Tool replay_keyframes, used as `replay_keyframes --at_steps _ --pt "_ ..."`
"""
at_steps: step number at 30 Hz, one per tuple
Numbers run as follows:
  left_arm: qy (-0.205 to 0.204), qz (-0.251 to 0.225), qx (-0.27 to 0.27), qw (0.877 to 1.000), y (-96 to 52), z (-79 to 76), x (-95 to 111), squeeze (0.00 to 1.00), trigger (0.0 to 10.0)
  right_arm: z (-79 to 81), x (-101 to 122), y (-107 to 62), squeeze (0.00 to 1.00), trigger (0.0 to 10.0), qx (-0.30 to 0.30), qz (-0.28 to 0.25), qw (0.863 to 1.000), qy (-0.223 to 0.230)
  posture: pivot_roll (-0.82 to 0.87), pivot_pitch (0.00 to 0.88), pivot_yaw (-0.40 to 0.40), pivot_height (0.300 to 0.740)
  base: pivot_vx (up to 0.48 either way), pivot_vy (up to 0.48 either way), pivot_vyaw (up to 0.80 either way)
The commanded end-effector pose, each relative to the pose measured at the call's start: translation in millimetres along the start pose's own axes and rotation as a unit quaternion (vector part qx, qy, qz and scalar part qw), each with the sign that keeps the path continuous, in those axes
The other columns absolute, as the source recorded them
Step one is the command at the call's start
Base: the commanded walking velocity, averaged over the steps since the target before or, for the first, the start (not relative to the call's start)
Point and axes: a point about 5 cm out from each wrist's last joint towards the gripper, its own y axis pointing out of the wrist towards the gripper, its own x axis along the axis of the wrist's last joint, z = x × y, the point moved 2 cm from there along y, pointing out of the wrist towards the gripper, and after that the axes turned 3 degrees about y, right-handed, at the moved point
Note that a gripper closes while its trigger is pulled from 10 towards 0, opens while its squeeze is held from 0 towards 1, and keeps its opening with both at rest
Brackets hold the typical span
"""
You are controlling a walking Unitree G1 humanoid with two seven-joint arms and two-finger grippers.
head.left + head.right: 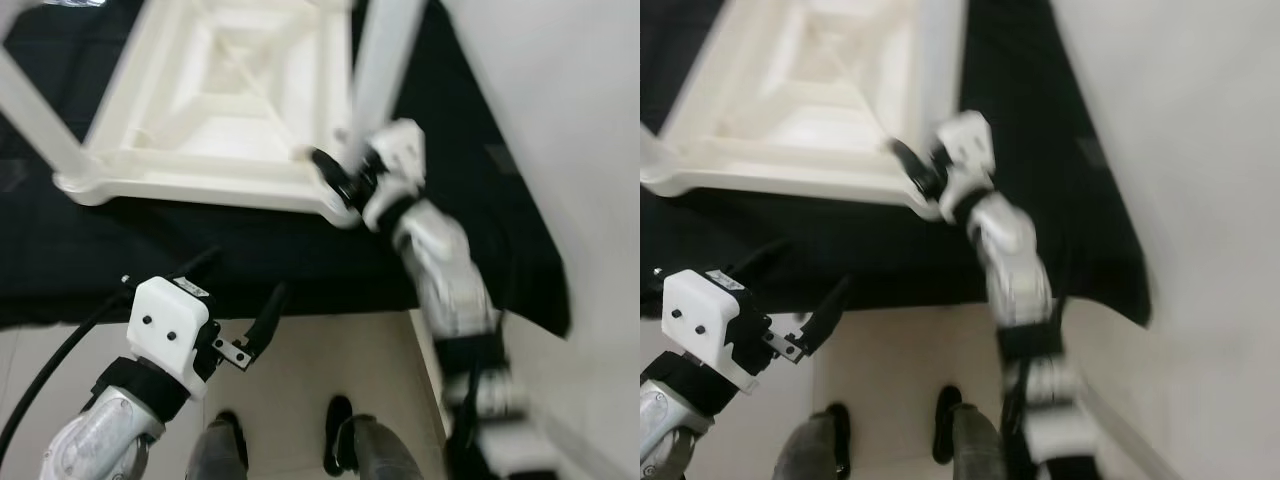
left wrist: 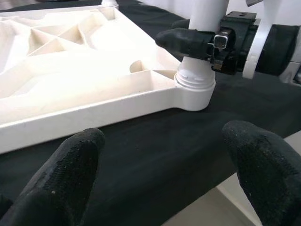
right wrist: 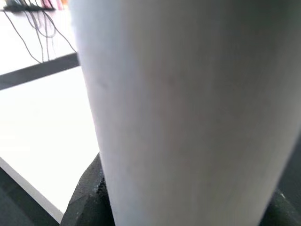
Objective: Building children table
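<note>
Fingers of the right gripper (image 1: 335,178) are seen in the left eye view clamped around the base of a white table leg (image 1: 385,60), just where that leg meets the near right corner of the upturned white tabletop (image 1: 215,90); the tabletop lies underside up on a black cloth (image 1: 300,255), and a second leg (image 1: 35,115) is seen rising from its near left corner. The left gripper (image 1: 235,310) is held nearer the robot, over the cloth's front edge and apart from the tabletop, with its fingers spread and nothing between them. In the right eye view the same arrangement is shown, with the pale floor (image 1: 890,360) below the cloth edge and a person's feet at the bottom. In the left wrist view the two black fingertips (image 2: 66,179) are seen wide apart in the foreground, and beyond them the leg is set upright in the round corner socket (image 2: 194,89), gripped just above it by the right gripper. In the right wrist view the leg's white shaft is seen very close, with a black finger pad (image 3: 89,188) pressed against it.
</note>
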Motion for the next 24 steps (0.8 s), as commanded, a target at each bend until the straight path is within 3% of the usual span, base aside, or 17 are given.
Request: replay_keyframes --at_steps 1,3,5,6,7,9,10,14,16,17,18,19,21,22,24 --pt "-0.012 0.002 -0.017 1.0 0.3 -6.9 -2.0 0.0 10.0 -6.0 -48.0 -13.9 0.0 0.0 -0.022 0.107 0.994 0.023 0.16 0.353 -0.112 0.74 0.0 0.0 0.0" --pt "-0.014 0.002 -0.018 1.0 1.0 -7.6 -2.9 0.0 10.0 -0.6 -41.6 -4.5 0.0 0.0 -0.003 0.092 0.996 0.018 0.16 0.346 -0.104 0.74 0.0 0.0 0.0" --pt "-0.012 0.003 -0.012 1.0 1.3 -5.9 -4.0 0.0 10.0 8.4 -29.4 10.9 0.0 10.0 0.04 0.08 0.996 0.01 0.16 0.343 -0.115 0.74 0.0 0.0 0.0" --pt "-0.012 0.003 -0.012 1.0 1.3 -5.9 -4.0 0.0 10.0 8.4 -29.4 10.9 0.0 10.0 0.04 0.08 0.996 0.01 0.16 0.343 -0.115 0.74 0.0 0.0 0.0" --pt "-0.011 0.002 -0.01 1.0 1.7 -5.2 -3.9 0.0 10.0 12.0 -22.6 15.3 0.54 10.0 0.069 0.069 0.995 0.01 0.16 0.342 -0.122 0.74 0.0 0.0 0.0" --pt "-0.011 0.001 -0.009 1.0 2.1 -4.9 -3.8 0.0 10.0 13.7 -18.4 17.3 0.54 10.0 0.087 0.062 0.994 0.011 0.16 0.342 -0.122 0.74 0.0 0.0 0.0" --pt "-0.011 0.0 -0.009 1.0 2.8 -5.5 -3.6 0.0 10.0 18.4 -13.5 17.8 1.0 10.0 0.123 0.057 0.991 0.012 0.15 0.341 -0.128 0.74 0.0 0.0 0.0" --pt "-0.013 -0.004 -0.014 1.0 4.4 -8.0 -2.7 0.0 10.0 23.6 9.2 20.2 1.0 10.0 0.217 0.029 0.976 -0.004 0.16 0.34 -0.129 0.74 0.0 0.0 0.0" --pt "-0.014 -0.005 -0.014 1.0 4.5 -8.4 -2.6 0.0 10.0 24.6 12.8 20.0 1.0 10.0 0.233 0.023 0.972 -0.009 0.16 0.34 -0.129 0.74 0.0 0.0 0.0" --pt "-0.014 -0.006 -0.015 1.0 4.9 -8.9 -2.3 0.0 10.0 25.1 17.2 21.0 0.29 10.0 0.259 0.017 0.966 -0.012 0.16 0.339 -0.13 0.74 0.0 0.0 0.0" --pt "-0.014 -0.006 -0.016 1.0 5.3 -9.5 -2.1 0.0 10.0 25.4 20.5 21.9 0.0 10.0 0.284 0.011 0.959 -0.019 0.16 0.34 -0.13 0.74 0.0 0.0 0.0" --pt "-0.014 -0.006 -0.016 1.0 5.3 -9.5 -2.1 0.0 10.0 25.4 20.5 21.9 0.0 10.0 0.284 0.011 0.959 -0.019 0.16 0.34 -0.13 0.74 0.0 0.0 0.0" --pt "-0.014 -0.007 -0.017 1.0 5.8 -10.4 -1.7 0.0 10.0 26.2 24.1 22.8 0.0 10.0 0.341 0.012 0.94 -0.017 0.17 0.341 -0.13 0.74 0.0 0.0 0.0" --pt "-0.014 -0.007 -0.017 1.0 5.8 -10.4 -1.7 0.0 10.0 26.2 24.1 22.8 0.0 10.0 0.341 0.012 0.94 -0.017 0.17 0.341 -0.13 0.74 0.0 0.0 0.0" --pt "-0.013 -0.008 -0.017 1.0 5.8 -11.0 -1.4 0.0 10.0 23.7 26.8 24.7 0.0 10.0 0.381 0.016 0.924 -0.011 0.18 0.341 -0.132 0.74 0.0 0.0 0.0"
